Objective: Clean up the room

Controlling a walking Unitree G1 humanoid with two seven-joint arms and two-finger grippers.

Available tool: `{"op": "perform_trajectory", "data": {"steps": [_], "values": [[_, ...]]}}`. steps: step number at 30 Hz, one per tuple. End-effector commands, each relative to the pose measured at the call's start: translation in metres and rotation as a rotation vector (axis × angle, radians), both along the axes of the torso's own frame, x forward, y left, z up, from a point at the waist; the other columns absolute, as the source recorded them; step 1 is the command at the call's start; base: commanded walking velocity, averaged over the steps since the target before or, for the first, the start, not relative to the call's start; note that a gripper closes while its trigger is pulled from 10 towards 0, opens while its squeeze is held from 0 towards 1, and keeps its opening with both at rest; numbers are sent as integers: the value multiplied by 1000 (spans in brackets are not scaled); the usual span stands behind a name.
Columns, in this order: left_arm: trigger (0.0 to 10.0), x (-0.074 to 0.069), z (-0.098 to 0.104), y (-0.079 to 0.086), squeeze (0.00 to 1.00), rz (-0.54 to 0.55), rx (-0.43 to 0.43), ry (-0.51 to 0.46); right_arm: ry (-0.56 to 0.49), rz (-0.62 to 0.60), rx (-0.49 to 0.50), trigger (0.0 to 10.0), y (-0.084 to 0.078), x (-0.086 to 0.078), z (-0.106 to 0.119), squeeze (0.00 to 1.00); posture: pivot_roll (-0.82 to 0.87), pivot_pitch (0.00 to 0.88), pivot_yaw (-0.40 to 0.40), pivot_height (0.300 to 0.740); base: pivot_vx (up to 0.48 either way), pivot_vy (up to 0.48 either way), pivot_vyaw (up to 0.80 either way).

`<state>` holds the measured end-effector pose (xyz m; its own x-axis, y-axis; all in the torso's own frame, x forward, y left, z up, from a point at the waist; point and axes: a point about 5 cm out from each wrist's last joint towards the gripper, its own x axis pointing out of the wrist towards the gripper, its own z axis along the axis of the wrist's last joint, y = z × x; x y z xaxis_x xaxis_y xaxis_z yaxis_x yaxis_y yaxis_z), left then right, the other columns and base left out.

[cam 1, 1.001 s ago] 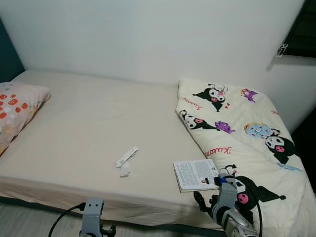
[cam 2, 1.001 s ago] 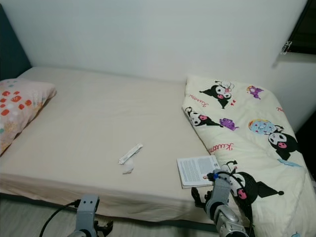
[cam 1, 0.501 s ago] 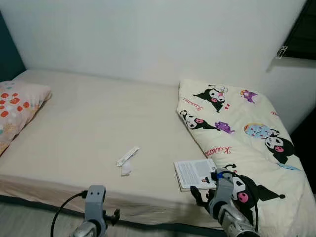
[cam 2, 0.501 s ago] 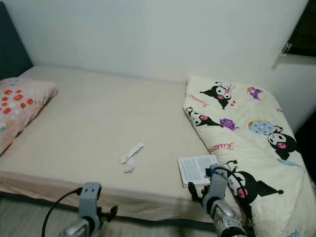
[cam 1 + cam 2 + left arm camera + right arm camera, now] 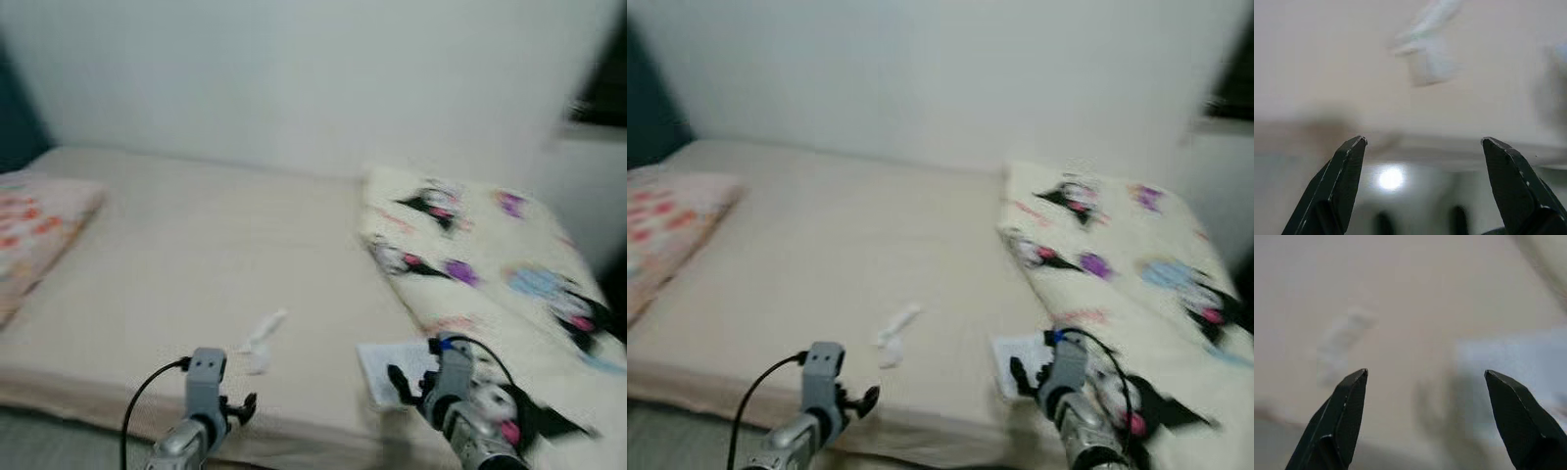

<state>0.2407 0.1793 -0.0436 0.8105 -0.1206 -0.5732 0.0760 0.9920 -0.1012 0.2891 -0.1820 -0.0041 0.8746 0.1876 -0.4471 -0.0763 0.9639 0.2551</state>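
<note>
A: Left to right? Pillow (image 5: pixel 39 220) at the bed's (image 5: pixel 186 245) left end. The left gripper (image 5: pixel 1420 188), fingers spread apart, hangs at the front edge, white wrapper (image 5: pixel 263 338) just beyond it.

B: Right gripper (image 5: pixel 1425 421) also spread, over the booklet (image 5: pixel 397 367) beside the cartoon blanket (image 5: pixel 490 255).

A: Change? Both arms sit higher and nearer the bed; the view is blurred now.

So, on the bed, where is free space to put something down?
The widest bare sheet lies between the pillow and the folded blanket, toward the wall. The front edge is more crowded: white scraps at the middle, and the booklet against the blanket by the right gripper.
</note>
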Motion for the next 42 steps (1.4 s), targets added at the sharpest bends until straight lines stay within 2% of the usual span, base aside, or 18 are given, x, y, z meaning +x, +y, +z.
{"op": "perform_trajectory", "data": {"steps": [1, 8, 12, 15, 17, 18, 23, 28, 29, 30, 32, 37, 40, 42], "values": [[10000, 5, 3, -8, 0, 8, -35, -16, 50, -27, -27, 10000, -15, -13, -10, 0, -62, 0, -57, 740, 0, 0, 0], [10000, 4, 3, -6, 0, -14, -23, -19, 52, -25, -29, 10000, -15, -13, -10, 0, -62, 0, -59, 740, 0, -334, 0], [10000, 5, 4, -8, 0, -21, -58, -27, 50, -31, -34, 10000, -18, -12, -9, 0, -64, 0, -59, 740, 0, -308, 0], [10000, 11, 10, -11, 0, -54, -85, -67, 53, -50, -46, 10000, -22, -12, -8, 0, -64, 0, -62, 740, 0, 0, 0], [10000, 21, 19, -12, 0, -73, -71, -118, 70, -68, -52, 10000, -26, -11, -8, 0, -63, 0, -65, 740, 0, 0, 0], [10000, 21, 19, -12, 0, -73, -71, -118, 70, -68, -52, 10000, -26, -11, -8, 0, -63, 0, -65, 740, 0, 0, 0], [10000, 38, 37, -13, 0, -89, 3, -229, 90, -79, -74, 10000, -29, -8, -6, 0, -65, 0, -68, 725, 0, 0, 0], [10000, 45, 45, -16, 0, -116, 53, -273, 75, -73, -79, 10000, -30, -4, -2, 0, -70, 0, -73, 710, 0, 0, 0], [10000, 49, 49, -18, 0, -140, 103, -307, 64, -72, -85, 10000, -30, -2, 1, 0, -73, 0, -74, 700, 0, 0, 0], [10000, 49, 49, -18, 0, -140, 103, -307, 64, -72, -85, 10000, -30, -2, 1, 0, -73, 0, -74, 700, 0, 0, 0], [10000, 50, 52, -22, 0, -178, 171, -330, 52, -74, -88, 10000, -32, 1, 4, 0, -76, 0, -76, 685, 0, 0, 0], [10000, 52, 53, -26, 0, -213, 218, -344, 40, -82, -88, 10000, -34, 4, 7, 0, -78, 0, -75, 665, 0, 0, 0], [10000, 55, 57, -33, 0, -273, 307, -379, 16, -90, -86, 10000, -35, 8, 12, 0, -86, 0, -74, 650, 0, 0, 0], [10000, 56, 58, -35, 0, -282, 326, -387, 9, -91, -85, 10000, -36, 9, 14, 0, -87, 0, -74, 645, 0, 0, 0]]}}
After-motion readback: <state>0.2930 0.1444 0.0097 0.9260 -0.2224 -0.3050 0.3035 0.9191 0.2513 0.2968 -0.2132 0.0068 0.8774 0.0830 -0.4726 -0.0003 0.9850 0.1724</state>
